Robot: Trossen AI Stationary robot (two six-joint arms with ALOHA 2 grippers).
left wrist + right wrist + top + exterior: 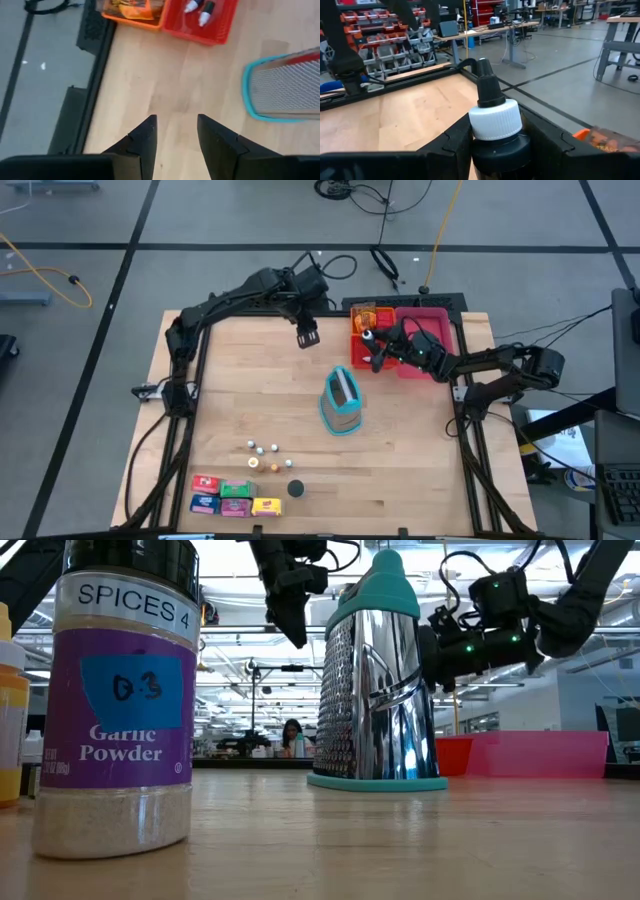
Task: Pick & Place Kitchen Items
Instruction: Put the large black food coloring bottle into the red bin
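My right gripper (376,352) is shut on a small dark bottle (494,117) with a white ribbed cap and a black nozzle. It hangs at the far left side of the red tray (437,320). My left gripper (307,336) hangs open over bare wood at the far middle of the table, with nothing between its fingers (145,137). Tiny spice bottles (262,449), small coloured boxes (235,495), an orange piece (276,467) and a black piece (295,488) stand on the table near its near left edge. A garlic powder jar (125,700) fills the low view's left. My right gripper pinches the bottle's dark body just below the white cap (495,150) between its two fingers. The fingers lie level. The bottle stands upright in the hold, nozzle up, clear of the table.
A steel grater with teal trim (342,402) stands upright in the table's middle, between the grippers and the near items. An orange tray (362,314) holding a packet sits beside the red tray, in which two small bottles (199,12) lie. Bare wood lies all around the grater.
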